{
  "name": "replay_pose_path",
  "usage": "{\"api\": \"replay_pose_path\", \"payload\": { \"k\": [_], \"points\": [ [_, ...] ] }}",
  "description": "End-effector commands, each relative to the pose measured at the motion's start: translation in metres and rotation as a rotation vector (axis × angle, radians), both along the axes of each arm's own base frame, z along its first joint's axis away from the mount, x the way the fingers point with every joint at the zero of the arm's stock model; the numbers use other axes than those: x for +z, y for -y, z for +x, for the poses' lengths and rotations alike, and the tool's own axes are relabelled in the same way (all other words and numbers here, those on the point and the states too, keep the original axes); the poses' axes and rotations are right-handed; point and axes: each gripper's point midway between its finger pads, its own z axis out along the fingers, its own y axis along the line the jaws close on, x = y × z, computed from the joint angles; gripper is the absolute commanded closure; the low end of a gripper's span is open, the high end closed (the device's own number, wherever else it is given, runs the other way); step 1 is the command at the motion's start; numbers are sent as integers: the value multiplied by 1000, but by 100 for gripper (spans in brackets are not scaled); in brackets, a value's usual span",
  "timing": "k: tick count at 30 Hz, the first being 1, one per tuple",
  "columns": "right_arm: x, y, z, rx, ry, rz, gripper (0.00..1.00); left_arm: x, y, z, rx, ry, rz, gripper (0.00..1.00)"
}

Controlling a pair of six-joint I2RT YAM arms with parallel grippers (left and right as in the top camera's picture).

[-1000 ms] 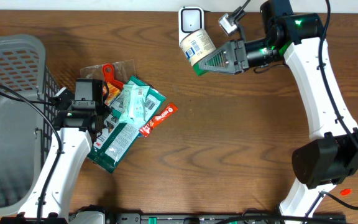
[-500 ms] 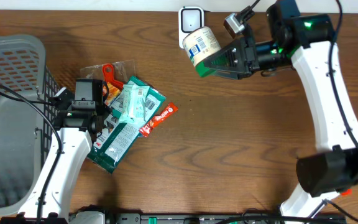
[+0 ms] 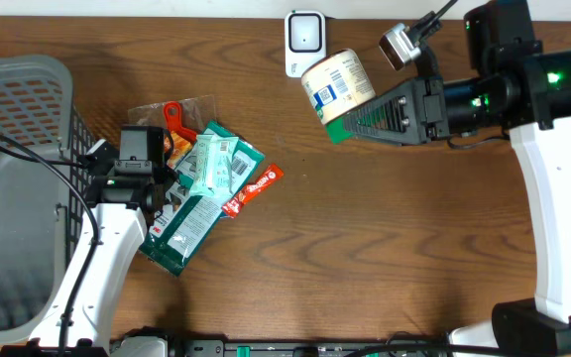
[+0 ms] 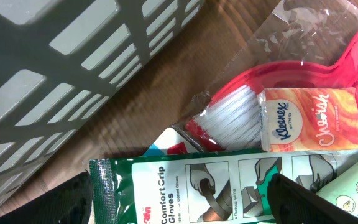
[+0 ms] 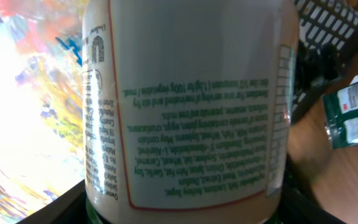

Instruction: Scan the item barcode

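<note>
Our right tool (image 3: 350,117) pinches the green-lidded jar (image 3: 337,81), just right of the scanner (image 3: 304,38) at the desk's far edge. Our left tool (image 4: 185,202) hangs spread over packets (image 3: 201,193) beside the grey basket (image 3: 28,74).

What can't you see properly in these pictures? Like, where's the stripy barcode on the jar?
- Barcode on the jar: in the overhead view it's on the label beside the blue square code, and the right wrist view shows only ingredient text.
- Jar's lid: cut off by the bottom edge in the right wrist view, and mostly hidden by the right claw in the overhead view.
- Glove pack: cut off by the bottom edge in the left wrist view.
- Basket: cut off by the left edge in the overhead view.
</note>
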Motion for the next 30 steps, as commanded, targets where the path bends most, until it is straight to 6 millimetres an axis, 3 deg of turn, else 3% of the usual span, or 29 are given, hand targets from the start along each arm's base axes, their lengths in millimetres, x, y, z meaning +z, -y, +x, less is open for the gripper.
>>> {"api": "replay_pose_path", "payload": {
  "k": [1, 30],
  "points": [
    [24, 5, -15, 13, -28, 55, 42, -5, -4, -4, 29, -15, 3, 11],
    [25, 2, -19, 23, -104, 42, 45, -6, -4, -7, 29, -30, 4, 11]
  ]
}}
